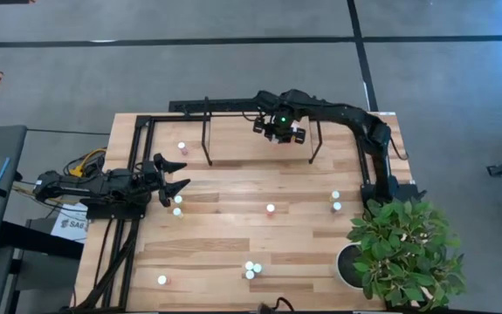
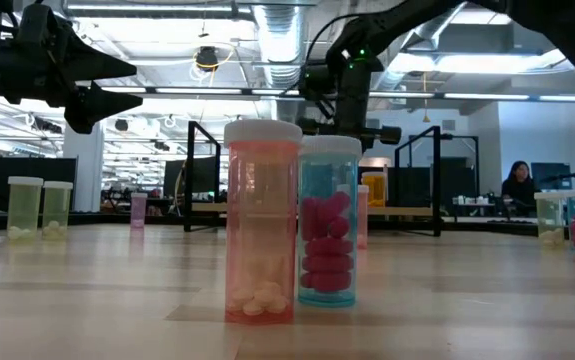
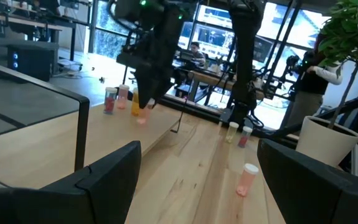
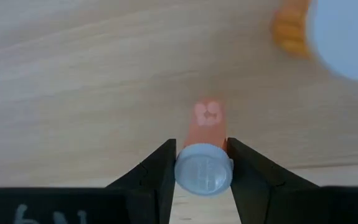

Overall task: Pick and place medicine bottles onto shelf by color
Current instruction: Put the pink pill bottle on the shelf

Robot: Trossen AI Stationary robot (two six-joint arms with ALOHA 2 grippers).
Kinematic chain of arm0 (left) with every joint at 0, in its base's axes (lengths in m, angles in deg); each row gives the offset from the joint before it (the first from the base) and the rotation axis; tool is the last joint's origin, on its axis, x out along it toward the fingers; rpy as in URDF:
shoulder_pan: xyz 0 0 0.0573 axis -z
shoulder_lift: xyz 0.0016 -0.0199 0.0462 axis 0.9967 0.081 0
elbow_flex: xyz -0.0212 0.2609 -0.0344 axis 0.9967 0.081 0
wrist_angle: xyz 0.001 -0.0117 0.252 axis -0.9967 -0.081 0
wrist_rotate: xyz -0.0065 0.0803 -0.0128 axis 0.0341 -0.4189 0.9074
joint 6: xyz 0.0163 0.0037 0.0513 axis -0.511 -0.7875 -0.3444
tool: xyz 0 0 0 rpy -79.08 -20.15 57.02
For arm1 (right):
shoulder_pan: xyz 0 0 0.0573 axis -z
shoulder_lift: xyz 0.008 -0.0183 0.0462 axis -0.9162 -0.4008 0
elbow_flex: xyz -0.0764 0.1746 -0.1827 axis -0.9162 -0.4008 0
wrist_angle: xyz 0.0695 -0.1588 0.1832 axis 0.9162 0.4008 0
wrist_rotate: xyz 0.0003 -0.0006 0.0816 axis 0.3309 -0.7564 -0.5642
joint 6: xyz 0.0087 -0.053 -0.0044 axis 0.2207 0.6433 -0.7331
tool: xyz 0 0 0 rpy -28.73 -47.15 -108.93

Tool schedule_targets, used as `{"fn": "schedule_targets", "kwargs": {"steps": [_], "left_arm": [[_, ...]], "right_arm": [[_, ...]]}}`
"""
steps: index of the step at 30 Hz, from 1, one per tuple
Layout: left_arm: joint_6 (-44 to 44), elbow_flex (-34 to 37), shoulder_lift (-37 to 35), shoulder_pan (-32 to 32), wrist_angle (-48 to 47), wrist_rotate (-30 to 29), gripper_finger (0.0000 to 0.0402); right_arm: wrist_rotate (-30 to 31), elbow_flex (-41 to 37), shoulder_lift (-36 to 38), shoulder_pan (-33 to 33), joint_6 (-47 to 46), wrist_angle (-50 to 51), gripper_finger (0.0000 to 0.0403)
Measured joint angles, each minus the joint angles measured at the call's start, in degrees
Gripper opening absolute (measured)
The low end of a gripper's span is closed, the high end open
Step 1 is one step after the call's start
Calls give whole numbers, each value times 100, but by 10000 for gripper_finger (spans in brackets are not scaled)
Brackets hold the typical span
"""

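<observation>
My right gripper (image 1: 278,133) is over the far middle of the table, above the shelf (image 1: 233,153), a light board in a black tube frame with two upright hoops. It is shut on a small pink-orange bottle (image 4: 207,124) with a white cap. Another orange bottle with a larger white cap (image 4: 343,31) stands on the board close by. Several more bottles stand at the shelf's right part (image 3: 109,99). My left gripper (image 1: 174,174) is open and empty at the table's left, with two bottles (image 1: 177,205) standing just near of it. My right gripper pinches the bottle at the sides of its white cap (image 4: 183,171) between the two fingers. The fingers come from above, pointing down. The bottle is upright below them, with its body toward the board. I cannot tell whether its bottom touches the board.
Loose bottles stand about the table: one in the middle (image 1: 271,208), two at the right (image 1: 336,201), three near the front (image 1: 251,269), one at the front left (image 1: 161,280), one at the far left (image 1: 182,146). A potted plant (image 1: 403,249) fills the near right corner.
</observation>
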Motion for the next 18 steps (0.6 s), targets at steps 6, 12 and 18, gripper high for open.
{"fn": "schedule_targets", "kwargs": {"steps": [6,12,18], "left_arm": [[-1,0,0,1,0,0,311],[-2,0,0,1,0,-2,311],[0,0,0,0,0,-2,311]], "right_arm": [[-398,4,-174,141,135,66,156],[-247,9,-166,237,166,21,158],[-249,9,-166,374,310,-110,159]]}}
